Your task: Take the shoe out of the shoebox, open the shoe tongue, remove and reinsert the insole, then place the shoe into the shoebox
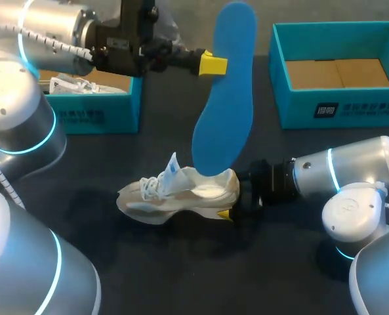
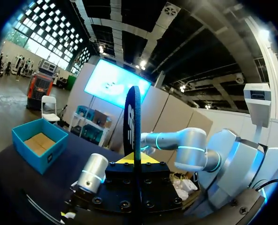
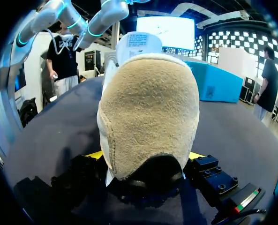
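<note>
- Shoe (image 1: pixel 178 193), one only, sits on its sole mid-table; only the right wrist view shows its suede heel squeezed between the right gripper's (image 3: pixel 146 159) yellow tips
- left gripper (image 1: pixel 215 64), raised, pinches the single blue insole (image 1: pixel 224 92), lower end at the shoe's opening; its wrist view shows it edge-on
- dark table (image 1: pixel 181 275); two open teal boxes at the far side: left shoebox (image 1: pixel 96 115), right shoebox (image 1: pixel 338 98)

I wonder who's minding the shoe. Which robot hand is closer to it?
Right. The right gripper clamps the shoe at its heel. The left gripper is well above the shoe, gripping the blue insole near its upper end.
</note>
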